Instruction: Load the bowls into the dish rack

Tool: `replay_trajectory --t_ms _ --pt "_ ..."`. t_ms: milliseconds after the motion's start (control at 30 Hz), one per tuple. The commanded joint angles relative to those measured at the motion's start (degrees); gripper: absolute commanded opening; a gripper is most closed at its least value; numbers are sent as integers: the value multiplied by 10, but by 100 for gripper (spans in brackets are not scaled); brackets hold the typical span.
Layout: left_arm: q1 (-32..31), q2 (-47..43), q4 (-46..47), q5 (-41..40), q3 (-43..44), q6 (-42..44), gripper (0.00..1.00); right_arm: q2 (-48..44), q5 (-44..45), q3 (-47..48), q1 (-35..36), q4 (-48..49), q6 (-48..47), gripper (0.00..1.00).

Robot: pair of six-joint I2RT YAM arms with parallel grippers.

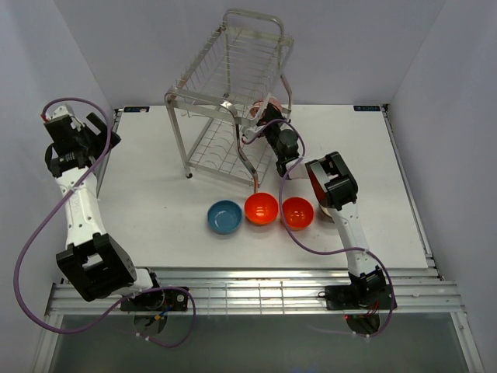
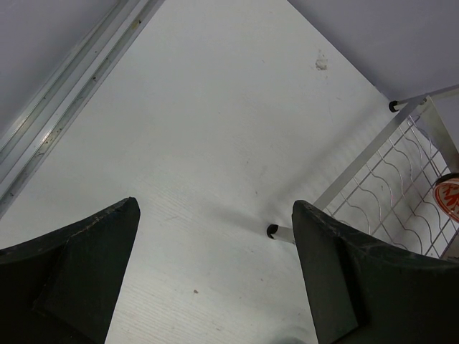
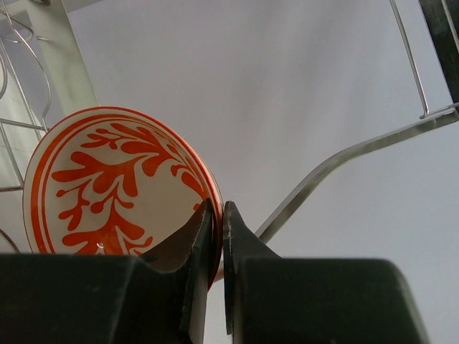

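White table [image 1: 155, 179]: left tool [image 2: 215, 206] agape near rail [image 2: 64, 93] edge; right tool [image 3: 218, 206] pinches red-and-white bowl [image 3: 107, 179] rim at dish rack [image 1: 225, 78].

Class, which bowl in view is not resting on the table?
The red-and-white patterned bowl: the right gripper pinches its rim up at the dish rack, while the blue bowl and two orange bowls sit on the table.

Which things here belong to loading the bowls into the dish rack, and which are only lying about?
Belong to the job: dish rack; red-and-white patterned bowl, held by the shut right gripper; blue bowl, middle orange bowl and end orange bowl, in a row on the table.
Not part of it: purple cables; metal rail at the near edge; open left gripper, empty.
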Motion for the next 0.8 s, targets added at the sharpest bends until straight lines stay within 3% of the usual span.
replay_trajectory --t_ms 0,200,267,367,600,767 --pt "5 -7 11 12 -6 6 98 -13 -12 7 -2 362 -20 8" --pt "7 -2 11 17 -4 6 98 -17 -19 -30 -2 362 -15 8" --pt "7 -3 12 16 -5 7 98 -32 -21 -66 -2 363 -11 12" --pt "7 -5 11 18 -5 8 98 -51 -21 -102 -1 369 0 28" --pt "7 -7 10 25 -5 5 98 -99 -21 -164 2 360 32 55" --pt "7 -12 7 26 -2 9 98 -122 -6 -169 2 342 44 69"
